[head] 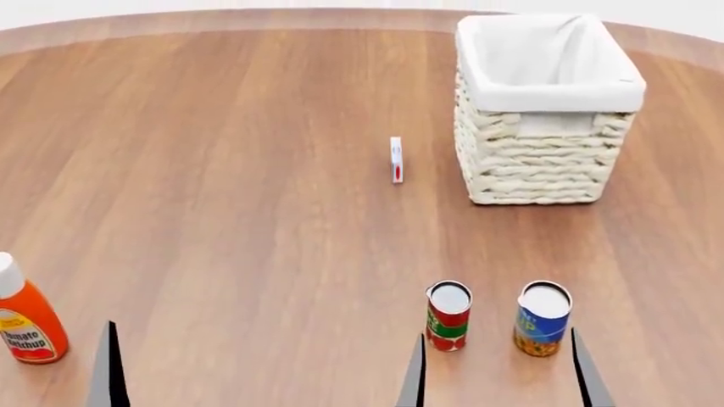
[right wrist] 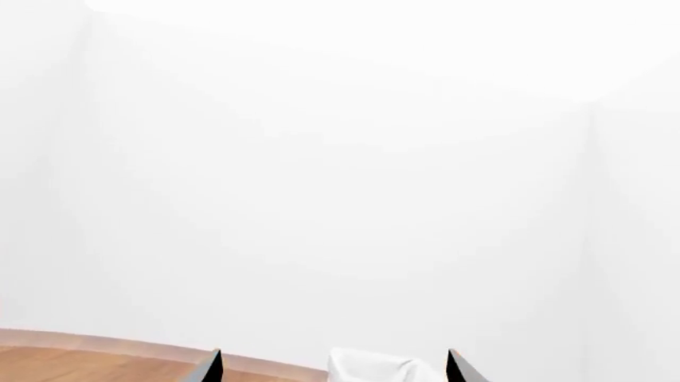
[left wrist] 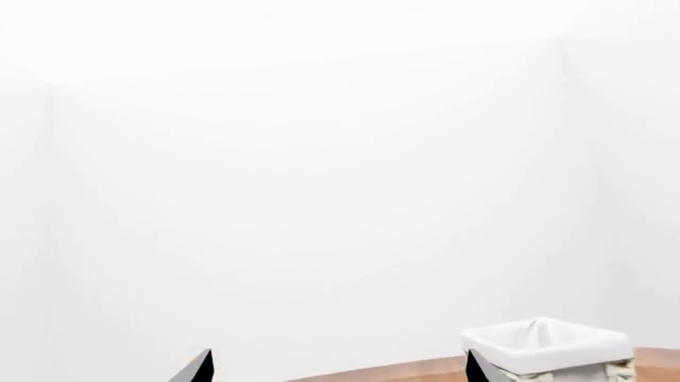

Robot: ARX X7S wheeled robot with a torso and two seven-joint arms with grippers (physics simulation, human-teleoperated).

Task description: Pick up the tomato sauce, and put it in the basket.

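- Nearest, at the bottom edge of the head view, the dark fingertips of the right gripper [head: 498,373] poke up, set wide apart with nothing between them; one tip stands just beside the tomato sauce, the other just beside the blue-and-yellow can.
- Only one fingertip of the left gripper [head: 110,373] shows in the head view. The left wrist view shows both its tips [left wrist: 338,368] spread wide and holding nothing.
- The tomato sauce [head: 448,316] stands upright on the wooden table [head: 226,186], silver top up, red label with a green band, touched by neither gripper.
- Just beside it, towards the robot's right, stands the blue-and-yellow can [head: 543,319], also upright, with a gap between the two.
- Far off to the left, near the same edge, an orange ketchup bottle [head: 25,315] with a white cap stands upright.
- Farther back, near the table's middle, a small white-and-red object [head: 396,159] stands on edge; too small to identify.
- Farthest, to the right, the basket [head: 541,157] sits upright, cream wicker with white lining folded over its rim, well apart from the cans.
- The right wrist view shows its tips [right wrist: 334,368] equally wide, with the white lining beyond.
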